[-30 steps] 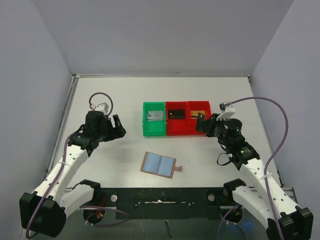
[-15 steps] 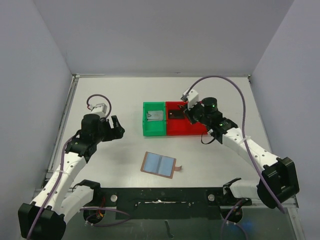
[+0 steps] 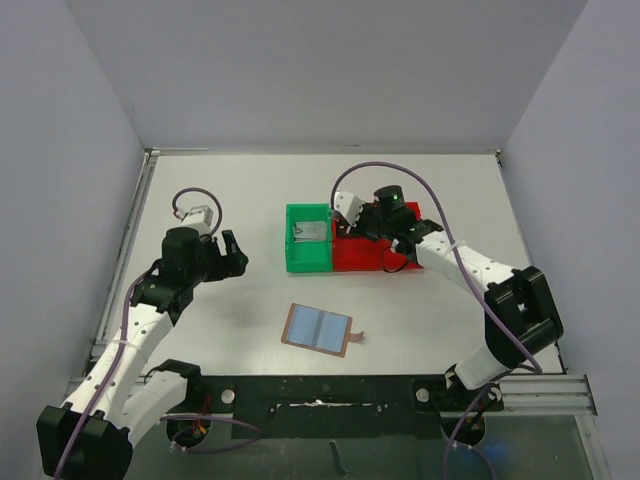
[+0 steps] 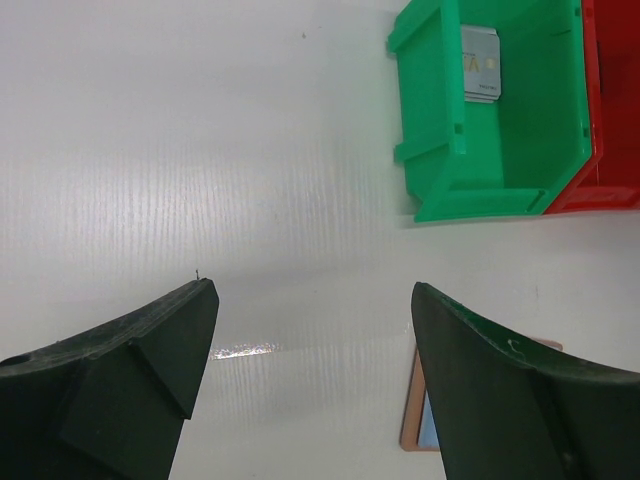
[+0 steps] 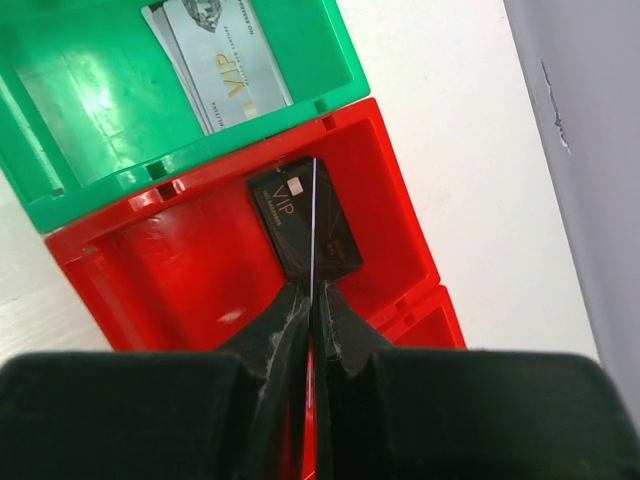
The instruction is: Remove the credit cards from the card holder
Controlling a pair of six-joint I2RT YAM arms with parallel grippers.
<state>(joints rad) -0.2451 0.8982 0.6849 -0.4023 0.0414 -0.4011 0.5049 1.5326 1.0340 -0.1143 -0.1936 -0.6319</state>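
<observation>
Right gripper [image 5: 313, 292] pinches a thin flat card [image 5: 313, 215], seen edge-on, above the black rectangular card [image 5: 285, 222] in the red plastic bin [image 5: 170, 272], while left gripper [image 4: 312, 293] gapes wide, empty.

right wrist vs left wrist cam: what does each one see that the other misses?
Right wrist only: the right claw shut on a thin card seen edge-on, colour unclear, above a black rectangular card lying in the red plastic bin. Left wrist only: the open left claw and a corner of the flat brown leather wallet. Both: the green plastic bin holding a silver-grey card, and part of that red bin.
</observation>
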